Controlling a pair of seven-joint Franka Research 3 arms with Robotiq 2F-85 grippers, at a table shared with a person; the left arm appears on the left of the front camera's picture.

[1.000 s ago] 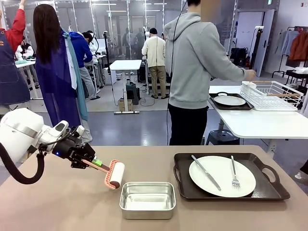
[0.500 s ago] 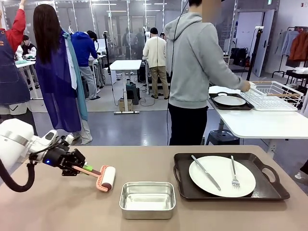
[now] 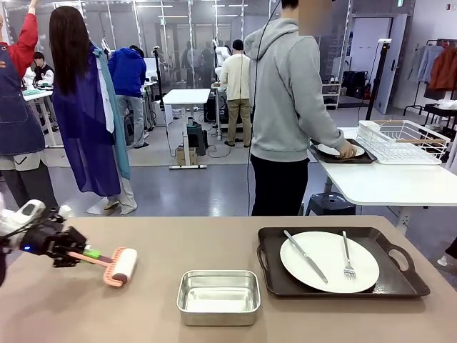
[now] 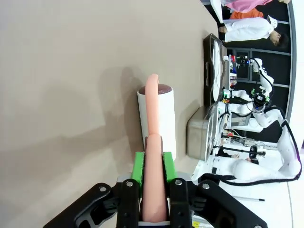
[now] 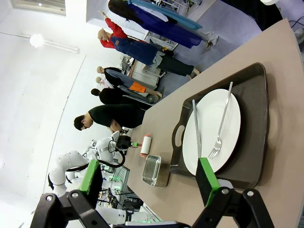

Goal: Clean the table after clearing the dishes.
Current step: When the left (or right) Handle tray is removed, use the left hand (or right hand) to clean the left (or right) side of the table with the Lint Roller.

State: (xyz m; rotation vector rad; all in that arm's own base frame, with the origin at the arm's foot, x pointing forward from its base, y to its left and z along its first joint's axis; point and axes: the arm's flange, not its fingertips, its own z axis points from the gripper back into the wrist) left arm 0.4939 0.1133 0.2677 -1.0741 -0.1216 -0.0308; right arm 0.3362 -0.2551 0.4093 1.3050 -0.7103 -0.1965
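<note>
Matte taupe tabletop (image 3: 143, 314) is touched by the white cylinder of a lint roller (image 3: 123, 265). Its salmon-pink handle (image 4: 152, 109) is clamped between the green pads (image 4: 138, 166) of the left gripper (image 4: 153, 164). The fingers of the right gripper (image 5: 148, 173) are held wide apart. A round white plate (image 3: 328, 261) with metal knife (image 3: 307, 257) and fork (image 3: 348, 259) is carried on a dark rectangular tray (image 3: 271, 282) at the right. A square steel pan (image 3: 218, 296) is set just beside it.

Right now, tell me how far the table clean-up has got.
In hand: the left gripper is shut on the lint roller, low over the table. Left: the near tray with dinner plate, knife and fork, plus the steel pan.
</note>
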